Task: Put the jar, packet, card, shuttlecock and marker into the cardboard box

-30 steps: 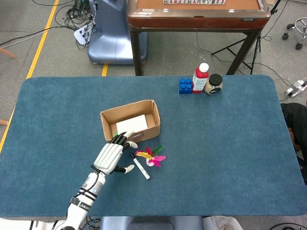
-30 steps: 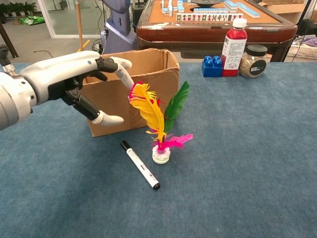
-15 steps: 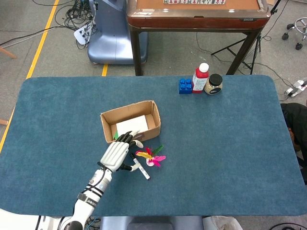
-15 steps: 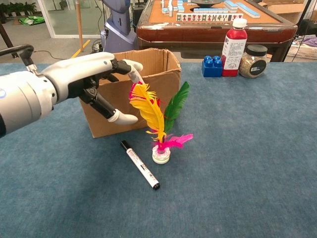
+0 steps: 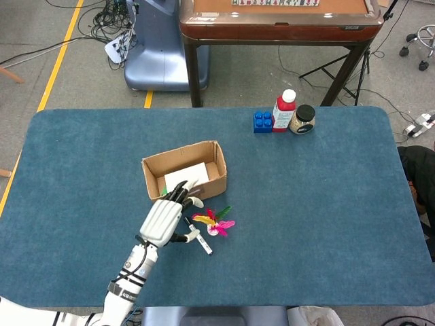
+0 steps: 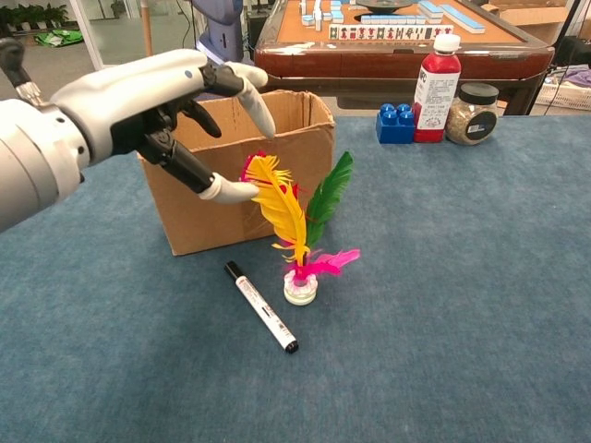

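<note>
From the head view, the left hand hovers with fingers spread, holding nothing, between the cardboard box and the marker lying on the tabletop.

From the chest view, the shuttlecock stands upright just beside the box front. Its feathers look light and easily crushed, so the firm base seems the safer hold. The right hand is not visible.

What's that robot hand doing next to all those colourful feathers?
The robot's left hand hovers open beside the brown cardboard box, holding nothing, its fingers apart near the colourful feathered shuttlecock. The shuttlecock and the black-and-white marker lie on the blue table, outside the box. A white card lies inside it.
</note>
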Controlling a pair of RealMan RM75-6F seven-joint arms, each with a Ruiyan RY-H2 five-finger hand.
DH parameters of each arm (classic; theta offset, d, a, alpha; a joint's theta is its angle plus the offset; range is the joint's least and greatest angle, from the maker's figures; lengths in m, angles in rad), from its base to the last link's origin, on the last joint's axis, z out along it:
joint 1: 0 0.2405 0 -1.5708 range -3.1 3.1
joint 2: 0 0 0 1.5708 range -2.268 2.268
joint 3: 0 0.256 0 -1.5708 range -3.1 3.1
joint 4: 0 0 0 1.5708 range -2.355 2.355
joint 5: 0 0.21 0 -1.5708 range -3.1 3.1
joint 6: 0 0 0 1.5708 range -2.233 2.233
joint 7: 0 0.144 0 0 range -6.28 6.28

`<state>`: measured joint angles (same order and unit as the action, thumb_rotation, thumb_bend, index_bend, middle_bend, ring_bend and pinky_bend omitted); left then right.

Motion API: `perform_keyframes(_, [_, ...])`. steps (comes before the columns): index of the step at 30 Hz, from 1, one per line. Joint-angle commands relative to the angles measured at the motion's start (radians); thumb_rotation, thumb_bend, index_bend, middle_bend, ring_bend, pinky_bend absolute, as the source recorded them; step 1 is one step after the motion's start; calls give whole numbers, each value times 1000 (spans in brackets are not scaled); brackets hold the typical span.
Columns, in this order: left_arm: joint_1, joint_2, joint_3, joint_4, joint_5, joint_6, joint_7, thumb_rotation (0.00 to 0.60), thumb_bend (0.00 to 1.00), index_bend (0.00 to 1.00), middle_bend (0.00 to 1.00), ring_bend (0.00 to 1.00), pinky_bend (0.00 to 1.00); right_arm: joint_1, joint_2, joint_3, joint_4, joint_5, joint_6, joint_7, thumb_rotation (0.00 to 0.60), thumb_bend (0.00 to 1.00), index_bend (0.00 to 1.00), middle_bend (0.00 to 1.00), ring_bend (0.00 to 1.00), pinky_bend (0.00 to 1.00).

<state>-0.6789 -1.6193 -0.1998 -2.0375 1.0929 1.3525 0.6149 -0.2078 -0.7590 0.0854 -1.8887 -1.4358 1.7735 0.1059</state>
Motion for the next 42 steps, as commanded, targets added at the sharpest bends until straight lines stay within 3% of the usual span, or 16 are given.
perform_keyframes(1, [9,-17,14,-11,39,40,45,600,167,376,289,444,738,0,0,0,0,0,-1,1,600,191,257,351,262,392])
perform_keyframes(4, [11,-17,17,-27,32,45,74,600,167,370,582,682,921,0,0,0,0,0,-2,0,600,191,257,351,262,392])
perform_keyframes(6, [13,-16,19,-33,26,50,93,600,166,364,730,787,985,0,0,0,0,-1,-2,0,600,191,257,351,262,392])
perform_keyframes(8, [16,-16,21,-41,19,53,104,600,166,360,865,886,1000,0,1,0,1,-2,-2,1,600,191,257,351,262,392])
perform_keyframes(11, [20,-16,24,-49,5,57,120,600,166,361,975,972,1000,-1,1,0,1,-1,0,4,600,190,257,351,262,392])
perform_keyframes(28, [61,14,44,-72,-88,54,109,600,161,304,1000,1000,1000,-5,4,1,3,1,3,5,600,191,257,351,262,392])
perform_keyframes(42, [36,-12,9,1,-155,-24,35,600,159,390,1000,1000,1000,-20,15,3,9,13,19,34,600,191,257,351,262,392])
